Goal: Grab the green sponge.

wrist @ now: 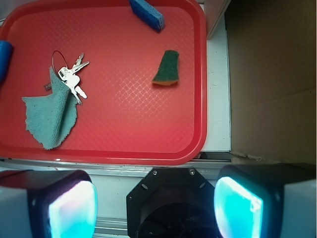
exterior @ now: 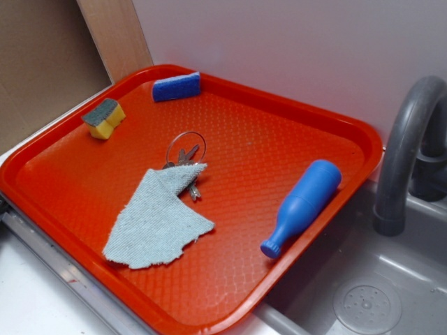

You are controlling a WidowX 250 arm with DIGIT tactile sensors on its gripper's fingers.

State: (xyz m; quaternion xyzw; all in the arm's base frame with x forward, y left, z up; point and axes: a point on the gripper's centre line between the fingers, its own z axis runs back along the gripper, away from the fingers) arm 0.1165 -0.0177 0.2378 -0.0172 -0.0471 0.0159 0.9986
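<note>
The green sponge [exterior: 105, 118] is a small yellow block with a dark grey-green top, lying near the tray's far left corner. From the wrist camera the green sponge [wrist: 166, 68] shows in the upper middle, on the red tray [wrist: 148, 124]. My gripper [wrist: 156, 206] is open, its two pads wide apart at the bottom of the wrist view. It hangs above the counter just off the tray's edge, well short of the sponge. Nothing sits between the fingers. The arm does not appear in the exterior view.
On the red tray [exterior: 279, 139] lie a blue sponge [exterior: 176, 86], a grey-blue cloth [exterior: 157, 223] over a set of keys [exterior: 185, 157], and a blue bottle [exterior: 302, 206]. A grey sink [exterior: 363, 293] with faucet [exterior: 401, 146] is right. Cardboard [wrist: 272, 74] borders the tray.
</note>
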